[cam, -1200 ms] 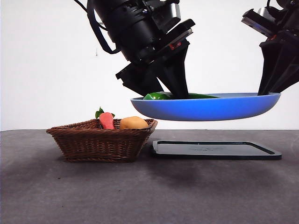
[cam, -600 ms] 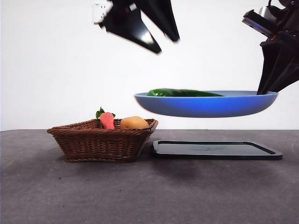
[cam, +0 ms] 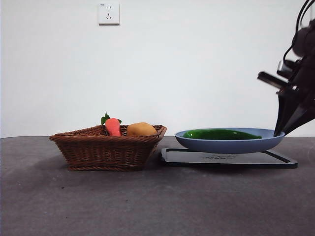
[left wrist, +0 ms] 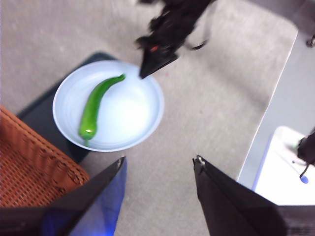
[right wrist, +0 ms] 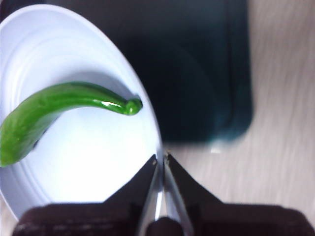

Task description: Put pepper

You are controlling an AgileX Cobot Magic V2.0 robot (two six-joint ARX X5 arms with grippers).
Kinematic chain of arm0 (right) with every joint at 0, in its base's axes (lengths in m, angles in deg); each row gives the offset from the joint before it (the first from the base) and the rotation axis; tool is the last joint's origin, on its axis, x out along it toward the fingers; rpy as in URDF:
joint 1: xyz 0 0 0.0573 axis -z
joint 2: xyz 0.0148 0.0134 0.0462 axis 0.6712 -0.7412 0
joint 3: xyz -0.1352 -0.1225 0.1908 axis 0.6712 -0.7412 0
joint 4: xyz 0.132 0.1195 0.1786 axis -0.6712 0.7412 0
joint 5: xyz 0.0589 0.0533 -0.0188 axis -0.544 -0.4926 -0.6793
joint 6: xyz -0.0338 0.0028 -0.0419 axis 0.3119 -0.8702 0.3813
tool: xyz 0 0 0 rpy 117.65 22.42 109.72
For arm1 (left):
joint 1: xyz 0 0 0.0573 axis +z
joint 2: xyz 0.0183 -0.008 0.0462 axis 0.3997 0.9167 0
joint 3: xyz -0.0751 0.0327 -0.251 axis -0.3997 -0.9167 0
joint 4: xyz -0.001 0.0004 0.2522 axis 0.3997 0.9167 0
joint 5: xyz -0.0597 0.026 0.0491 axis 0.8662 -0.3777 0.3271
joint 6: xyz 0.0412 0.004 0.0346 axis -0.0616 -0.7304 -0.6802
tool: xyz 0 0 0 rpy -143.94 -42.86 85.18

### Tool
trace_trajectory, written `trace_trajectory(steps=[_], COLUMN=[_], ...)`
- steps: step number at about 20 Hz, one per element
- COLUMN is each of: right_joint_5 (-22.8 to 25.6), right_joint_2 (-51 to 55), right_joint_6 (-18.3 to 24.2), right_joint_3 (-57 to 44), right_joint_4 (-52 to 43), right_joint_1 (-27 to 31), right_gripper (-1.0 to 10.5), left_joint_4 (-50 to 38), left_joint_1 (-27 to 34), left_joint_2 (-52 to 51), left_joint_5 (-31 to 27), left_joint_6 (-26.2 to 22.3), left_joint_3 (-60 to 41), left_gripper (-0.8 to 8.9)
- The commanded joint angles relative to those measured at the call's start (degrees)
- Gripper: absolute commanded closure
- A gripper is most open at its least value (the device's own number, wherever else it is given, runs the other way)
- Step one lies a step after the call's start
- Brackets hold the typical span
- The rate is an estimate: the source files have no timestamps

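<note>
Pepper [cam: 220, 134]: I see it lying in the plate [cam: 266, 142].
Plate: held above the tray [cam: 285, 161].
Right gripper [right wrist: 161, 160]: jaws pinch the plate's rim.
Left gripper [left wrist: 160, 168]: jaws spread, raised high above.

Plain white wall behind a dark grey tabletop.
A white wall socket [cam: 109, 14] sits high on the bare wall [cam: 197, 64]. The matte grey table [cam: 147, 201] meets the wall in a level line; even, soft light leaves only faint shadows on it.

pepper [cam: 220, 133] laid in plate [cam: 197, 143] | plate held above tray [cam: 275, 159] | basket [cam: 106, 152] placed just left of tray | right gripper [cam: 279, 132] clamped on plate's right rim
</note>
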Motion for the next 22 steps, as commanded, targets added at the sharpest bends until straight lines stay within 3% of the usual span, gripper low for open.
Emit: trace_trajectory(steps=[1, 5, 13, 18, 22], right_joint_5=[-0.24, -0.28, -0.2, -0.26, -0.35], right_joint_2=[-5.31, -11.06, -13.66, -13.64, -10.27], right_joint_6=[-0.61, -0.83, 0.15, 0.07, 0.94], right_joint_3=[5.77, 12.33, 12.85, 12.85, 12.85], right_joint_4=[-0.39, -0.35, -0.87, -0.94, 2.36], right_joint_1=[0.28, 0.26, 0.26, 0.22, 0.85], right_gripper=[9.4, 9.4, 9.4, 8.0, 7.9], left_joint_4=[-0.04, 0.11, 0.09, 0.11, 0.13], left_joint_1=[-0.5, -0.5, -0.5, -0.5, -0.5], left_joint_2=[-0.5, -1.01, -1.01, -1.01, -1.01], left_joint_5=[-0.11, -0.11, -0.13, -0.11, -0.13], left_joint_6=[1.05, 1.66, 1.68, 1.7, 1.68], left_joint_3=[0.83, 0.83, 0.83, 0.83, 0.83], left_gripper=[5.68, 5.68, 5.68, 5.68, 5.68])
